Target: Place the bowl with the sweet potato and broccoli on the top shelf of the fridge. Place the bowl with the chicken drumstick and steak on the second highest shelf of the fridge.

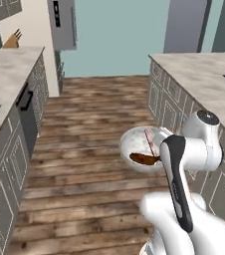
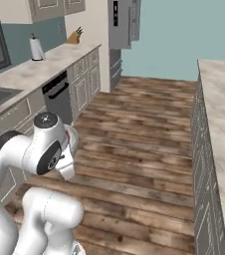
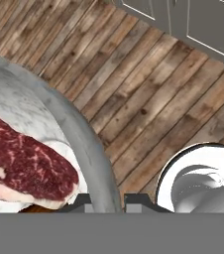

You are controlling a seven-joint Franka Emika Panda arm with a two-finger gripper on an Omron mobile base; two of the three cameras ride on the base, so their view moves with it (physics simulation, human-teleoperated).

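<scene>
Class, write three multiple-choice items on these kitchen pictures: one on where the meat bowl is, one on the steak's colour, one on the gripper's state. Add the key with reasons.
1. Where is the bowl?
A. on the counter
B. held up over the wooden floor
C. on a fridge shelf

2. What colour is the steak?
A. dark red with white streaks
B. green
C. plain yellow

3. What is the gripper doing?
A. hanging open, free
B. shut on the bowl's rim
C. shut on a knife

Key: B, floor planks show beneath the bowl in the left base view; A, the hand view shows the marbling; B, a finger tip stands on each side of the rim.
</scene>
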